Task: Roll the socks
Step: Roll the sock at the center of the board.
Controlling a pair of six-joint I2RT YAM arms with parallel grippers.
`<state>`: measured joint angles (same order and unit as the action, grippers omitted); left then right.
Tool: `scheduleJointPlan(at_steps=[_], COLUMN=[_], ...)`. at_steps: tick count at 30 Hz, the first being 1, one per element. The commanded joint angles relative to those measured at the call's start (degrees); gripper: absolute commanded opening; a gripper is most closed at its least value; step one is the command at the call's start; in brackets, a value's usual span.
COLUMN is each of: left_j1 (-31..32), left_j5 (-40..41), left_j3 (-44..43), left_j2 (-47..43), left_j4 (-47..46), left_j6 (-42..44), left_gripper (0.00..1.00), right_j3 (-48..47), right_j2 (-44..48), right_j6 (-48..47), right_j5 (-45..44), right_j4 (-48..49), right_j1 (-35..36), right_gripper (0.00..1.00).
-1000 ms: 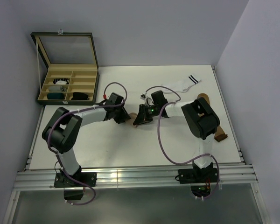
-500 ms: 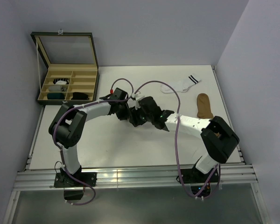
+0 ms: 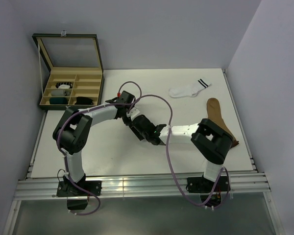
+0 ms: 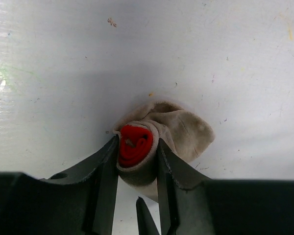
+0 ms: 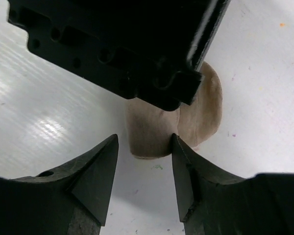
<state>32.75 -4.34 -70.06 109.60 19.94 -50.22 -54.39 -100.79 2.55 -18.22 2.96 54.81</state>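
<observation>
A rolled beige sock (image 4: 186, 129) with a red core (image 4: 134, 144) sits on the white table. My left gripper (image 4: 137, 146) is shut on it, one finger pressing each side of the roll. In the right wrist view the same sock (image 5: 149, 129) lies just ahead of my open right gripper (image 5: 143, 142), partly under the left gripper's black body (image 5: 122, 44). From above, both grippers meet at mid-table, the left gripper (image 3: 136, 125) and the right gripper (image 3: 147, 133), and hide the roll. A white sock with black stripes (image 3: 188, 89) and a brown sock (image 3: 218, 117) lie flat at the right.
An open compartment box (image 3: 71, 90) holding several rolled socks stands at the back left. The table's right edge (image 3: 240, 122) runs close by the brown sock. Both arms' cables loop above mid-table.
My right gripper has opened and its arm has swung round beside the roll, uncovering the brown sock. The left gripper has shifted slightly right, still holding the beige roll.
</observation>
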Motion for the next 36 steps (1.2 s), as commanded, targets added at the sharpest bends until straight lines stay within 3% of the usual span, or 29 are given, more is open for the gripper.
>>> scheduleJointPlan(at_steps=[1,5,8,9,12,15,21,30,36], left_j1=[0.29,0.29,0.29,0.29,0.21,-0.67,-2.43,-3.75,-2.0], left_j5=[0.3,-0.23,-0.5,-0.58,0.99,2.66,4.07,4.87,2.85], left_j3=[-0.07,-0.69,-0.43,-0.25,2.29,4.13,9.05,16.18,17.07], left_j2=[2.72,3.07,2.11,1.67,-2.01,-6.32,-14.49,-20.57,-17.94], left_j4=[3.79,3.7,2.82,2.3,0.02,-1.74,-4.3,-9.74,-12.29], left_j6=[2.05,2.14,1.27,1.0,-0.58,-2.25,-6.73,-11.31,-12.54], left_gripper=[0.37,0.38,0.43,0.46,0.56,0.68,0.78,0.78,0.76], right_j3=[-2.3,-2.47,-2.3,-1.78,-0.2,1.21,2.62,1.05,-1.06], right_j2=[-2.21,-3.97,-4.76,-4.59,-3.27,-0.99,1.74,-5.11,-12.83], right_j6=[-1.93,-3.6,-2.9,-2.64,-0.2,2.19,7.37,16.33,23.37], right_j5=[-5.86,-7.27,-6.31,-6.04,-3.24,3.61,25.22,56.06,65.67], right_j4=[2.57,3.19,3.19,3.1,2.93,2.58,2.58,5.73,7.85], right_j1=[1.09,2.06,2.32,2.24,1.71,-0.22,-8.92,-21.21,-25.54], right_gripper=[0.54,0.5,0.32,0.18,0.0,0.0,0.0,0.0,0.0])
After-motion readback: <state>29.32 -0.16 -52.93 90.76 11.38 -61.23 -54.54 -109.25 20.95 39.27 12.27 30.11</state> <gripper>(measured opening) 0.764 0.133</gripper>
